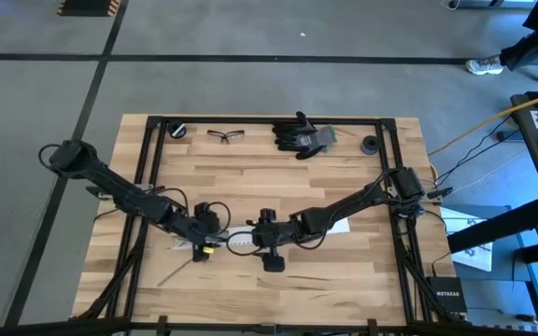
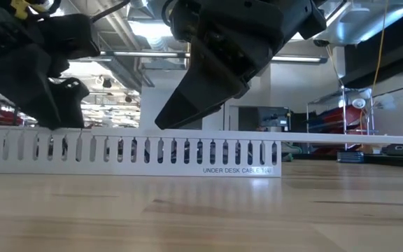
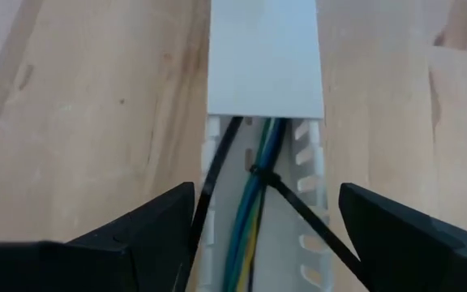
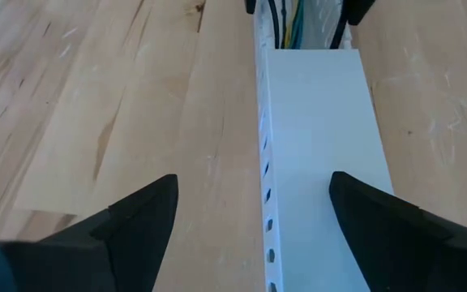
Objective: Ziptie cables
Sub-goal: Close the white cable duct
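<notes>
A white slotted rail (image 2: 131,150) lies on the wooden table, and a flat white cover (image 3: 266,57) closes part of it. In its uncovered end runs a bundle of cables (image 3: 250,219), blue, green, yellow and black, with a black zip tie (image 3: 259,173) around them. The zip tie's tail slants out over the rail's wall. One black strand (image 3: 213,174) runs close past a fingertip. My left gripper (image 3: 266,188) is open and straddles the uncovered end. My right gripper (image 4: 252,178) is open and straddles the covered part, facing the left gripper.
Along the table's far edge lie safety glasses (image 1: 227,135), a pair of black gloves (image 1: 299,135) and two small black round parts (image 1: 177,131) (image 1: 370,145). A black frame (image 1: 148,177) borders the work area. A thin strand (image 1: 177,271) lies near the left gripper.
</notes>
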